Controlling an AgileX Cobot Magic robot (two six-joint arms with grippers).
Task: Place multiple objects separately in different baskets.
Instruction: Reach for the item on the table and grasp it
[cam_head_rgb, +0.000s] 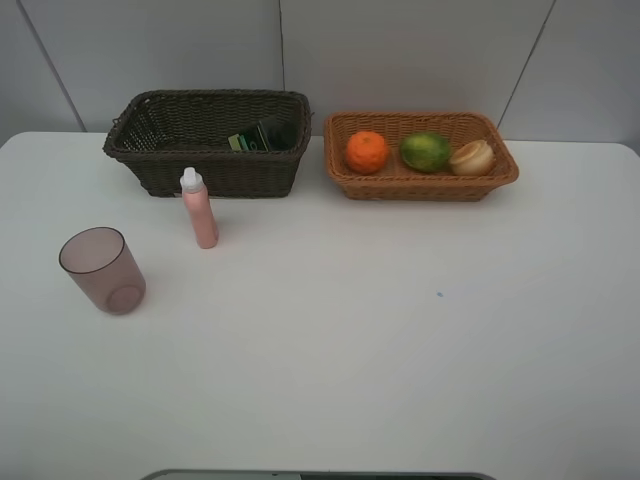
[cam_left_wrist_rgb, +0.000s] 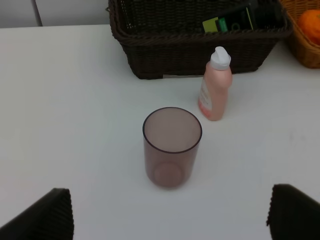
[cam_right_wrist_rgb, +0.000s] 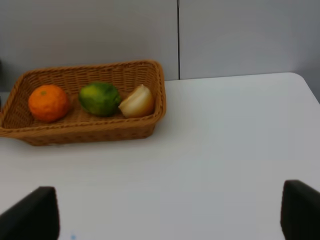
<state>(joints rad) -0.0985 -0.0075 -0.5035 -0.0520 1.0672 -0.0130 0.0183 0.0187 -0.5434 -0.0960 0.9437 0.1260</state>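
Observation:
The dark brown basket (cam_head_rgb: 215, 172) holds the dark green pump bottle (cam_head_rgb: 265, 136), lying down. The orange-tan basket (cam_head_rgb: 420, 186) holds the orange (cam_head_rgb: 367, 151), the green fruit (cam_head_rgb: 425, 151) and the pale red-yellow fruit (cam_head_rgb: 472, 157). The slim pink bottle (cam_head_rgb: 199, 209) stands upright in front of the dark basket. The translucent pink cup (cam_head_rgb: 102, 270) stands upright at the left. My left gripper (cam_left_wrist_rgb: 170, 220) is open and empty, short of the cup (cam_left_wrist_rgb: 171, 147). My right gripper (cam_right_wrist_rgb: 165, 215) is open and empty, well short of the tan basket (cam_right_wrist_rgb: 90, 130). Neither gripper shows in the exterior view.
The white table (cam_head_rgb: 400, 330) runs back to a grey panelled wall (cam_head_rgb: 400, 50) behind both baskets. The baskets stand side by side with a narrow gap between them.

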